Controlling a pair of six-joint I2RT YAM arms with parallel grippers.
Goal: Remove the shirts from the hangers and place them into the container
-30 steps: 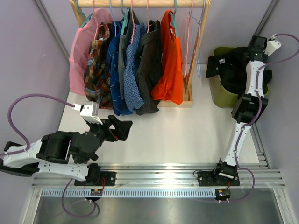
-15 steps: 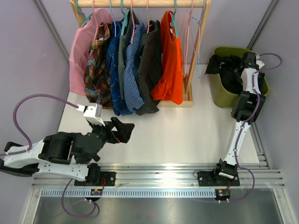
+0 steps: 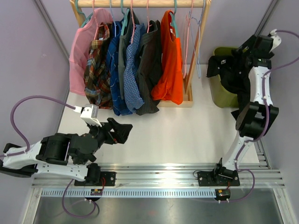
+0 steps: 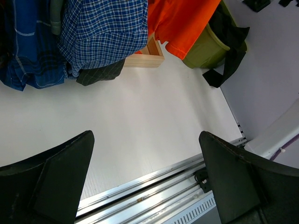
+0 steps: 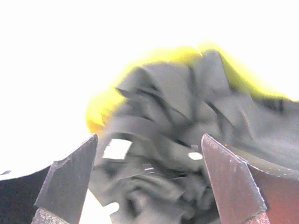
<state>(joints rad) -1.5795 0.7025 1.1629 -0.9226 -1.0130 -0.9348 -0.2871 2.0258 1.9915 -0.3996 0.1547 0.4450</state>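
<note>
Your right gripper [image 5: 148, 136] is hanging over the olive-green container [image 3: 218, 97] at the far right of the table [image 3: 187, 135]. Its two fingers are standing wide apart and gripping nothing. Directly beneath it, the plain black shirt [image 3: 223, 69] is lying crumpled in the container, with part of the cloth spilling over the left rim and one strip dangling down the outer wall. The right wrist view is coming through blurred and washed out, so the finer folds are not readable.

Your left gripper [image 4: 145, 135] is hovering high over the near-left part of the table. Its jaws are spread just as wide, holding nothing, and pointing right across the table.

Seven shirts are hanging from the wooden rail [image 3: 140, 3] at the back. From left to right you are looking at the pink shirt [image 3: 80, 51], the brown-red plaid shirt [image 3: 97, 74], a blue shirt [image 3: 114, 79], a grey shirt, the blue checked shirt [image 3: 133, 79], the dark grey shirt [image 3: 149, 74] and the orange shirt [image 3: 170, 70], all packed closely together. Just right of the orange shirt, bare hangers [image 3: 189, 42] in pink and pale blue are dangling from the same rail. The light wooden frame [image 3: 187, 101] is sitting on the table under the rack, near the container's left side.
</note>
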